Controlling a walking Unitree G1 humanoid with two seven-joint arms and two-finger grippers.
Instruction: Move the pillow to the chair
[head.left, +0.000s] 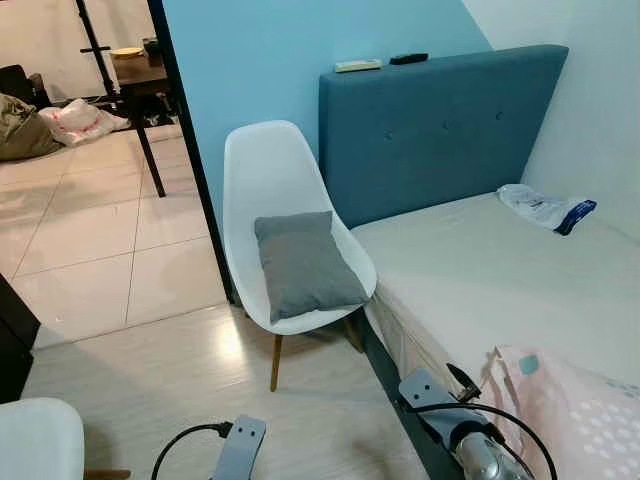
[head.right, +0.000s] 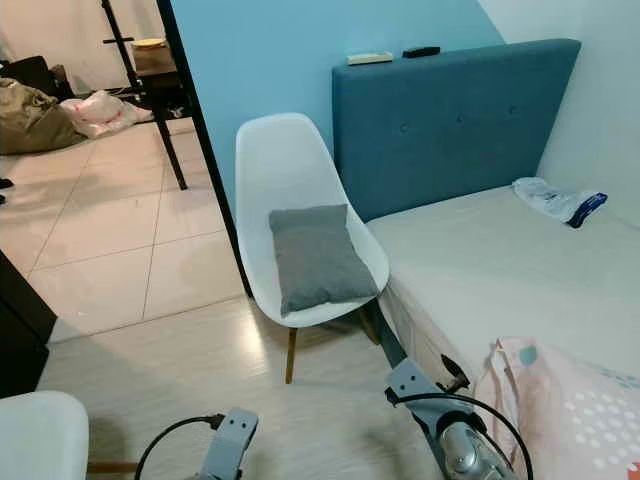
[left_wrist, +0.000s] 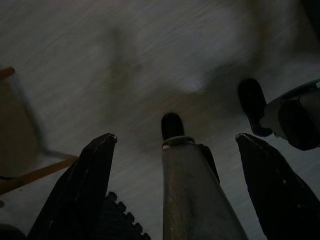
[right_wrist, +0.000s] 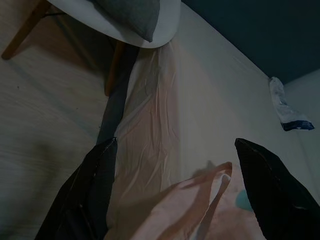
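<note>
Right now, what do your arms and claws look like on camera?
Both arms are silver metal with grey wrist brackets and looping black cables. The left claw and the right claw each have two long, tapered black fingers.

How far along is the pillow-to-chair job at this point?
It looks done: the grey pillow lies on the seat of the white chair, leaning against its back. Nothing is in hand: the right tool hangs open over the bed edge, and the left tool hangs open above the floor. Nothing seems left beyond confirming the pillow stays put.
</note>
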